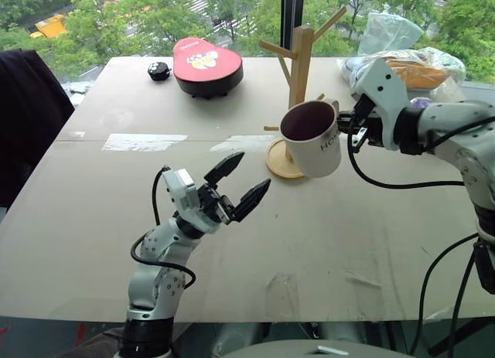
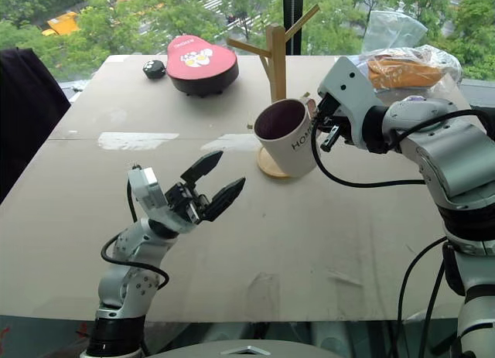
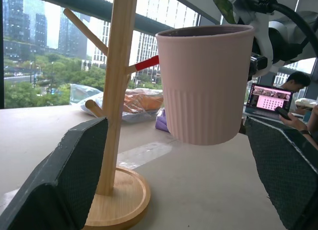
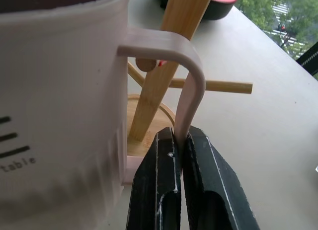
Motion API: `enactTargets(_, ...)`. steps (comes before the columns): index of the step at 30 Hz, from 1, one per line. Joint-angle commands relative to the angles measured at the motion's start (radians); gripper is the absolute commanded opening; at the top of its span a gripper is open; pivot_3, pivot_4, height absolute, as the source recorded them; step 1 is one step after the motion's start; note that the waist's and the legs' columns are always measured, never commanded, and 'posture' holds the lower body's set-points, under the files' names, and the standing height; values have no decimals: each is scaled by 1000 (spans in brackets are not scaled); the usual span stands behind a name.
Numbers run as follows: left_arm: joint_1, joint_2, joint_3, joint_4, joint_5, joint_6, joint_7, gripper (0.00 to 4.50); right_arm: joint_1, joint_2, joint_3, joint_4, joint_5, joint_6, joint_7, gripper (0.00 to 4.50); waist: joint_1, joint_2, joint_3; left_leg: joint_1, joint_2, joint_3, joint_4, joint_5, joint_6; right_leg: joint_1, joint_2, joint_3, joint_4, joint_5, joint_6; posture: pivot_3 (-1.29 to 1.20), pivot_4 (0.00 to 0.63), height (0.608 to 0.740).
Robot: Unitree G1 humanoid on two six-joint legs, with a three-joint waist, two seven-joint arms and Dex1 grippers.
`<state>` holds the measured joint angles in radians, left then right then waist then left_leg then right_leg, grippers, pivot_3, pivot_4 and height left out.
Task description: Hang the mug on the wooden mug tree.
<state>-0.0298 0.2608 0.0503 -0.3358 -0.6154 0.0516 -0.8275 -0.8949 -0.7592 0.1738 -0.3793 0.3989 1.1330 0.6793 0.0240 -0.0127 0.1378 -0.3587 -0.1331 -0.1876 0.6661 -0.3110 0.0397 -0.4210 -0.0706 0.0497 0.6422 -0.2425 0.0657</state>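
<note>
Mug (image 1: 313,139) lifted, handle pinched in right gripper (image 4: 181,140), apparently beside wooden mug tree (image 1: 299,60); unhung; left gripper (image 1: 236,184) agape, empty.

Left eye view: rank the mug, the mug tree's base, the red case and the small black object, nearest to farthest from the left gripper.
From the left gripper:
1. mug, to its right, in the air.
2. wooden mug tree, base just behind the mug.
3. red case, far side of the table.
4. small black object, beside the case; too close to call.
</note>
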Motion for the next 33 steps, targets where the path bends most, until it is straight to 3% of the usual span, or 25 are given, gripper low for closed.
enactTargets(1, -22, 3, 10, 8, -21, -9, -11, 4500, -72, 17, 9, 12, -18, 14, -14, 34, -6, 0, 0, -3, 0, 0, 1, 0, 0, -2, 0, 0, 0, 1, 0, 0, 150, 740)
enactTargets(7, -38, 1, 14, 15, -33, -9, -8, 4500, -102, 30, 40, 37, -31, 15, -13, 34, -10, 0, 0, -4, 0, 0, 2, 0, 0, -3, 0, 0, 0, 1, 0, 0, 150, 740)
enactTargets(8, -39, 2, 15, 13, -34, -9, -6, 4500, -105, 29, 44, 44, -37, 8, -11, 284, -10, 0, 0, -4, 0, 0, 2, 0, 0, -3, 0, 0, 0, 1, 0, 0, 150, 740)
enactTargets(12, -40, 6, 12, 5, -32, -8, -5, 4500, -116, 39, 30, 70, -47, 5, -22, 1575, -10, 0, 0, -4, 0, 0, 2, 0, 0, -3, 0, -1, 0, 2, 0, 0, 150, 740)
enactTargets(15, -48, 13, 10, 3, -31, -2, -6, 4500, -119, 60, 4, 78, -45, 11, -38, 3200, -11, 0, 0, -4, 0, 0, 2, 0, 0, -3, 0, -1, 0, 2, 0, 0, 150, 740)
enactTargets(18, -56, 21, 12, 6, -31, 3, -9, 4500, -114, 77, -22, 78, -42, 20, -57, 4477, -10, 0, 0, -4, 0, 0, 2, 0, 0, -3, 0, -1, 0, 2, 0, 0, 150, 740)
enactTargets(23, -47, 58, -3, 20, 26, 24, 13, 4500, -52, 83, -114, 40, 14, 58, -53, 4477, -9, 0, 0, -4, 0, 0, 2, 0, 0, -3, 0, -1, 0, 2, 0, 0, 150, 740)
enactTargets(26, -21, 100, -34, 28, 99, 66, 42, 4500, 66, 89, -233, -36, 112, 74, -10, 4477, -7, 0, 0, -5, 0, -2, 2, 0, 0, -2, 0, -2, -1, 2, 0, 0, 150, 740)
enactTargets(33, 120, 187, -112, 0, 241, 159, 103, 4500, 572, 153, -450, -147, 185, -101, 16, 4477, -8, 0, 0, -4, 0, -2, 2, 0, 0, -2, 0, -2, 0, 2, 0, 0, 150, 740)
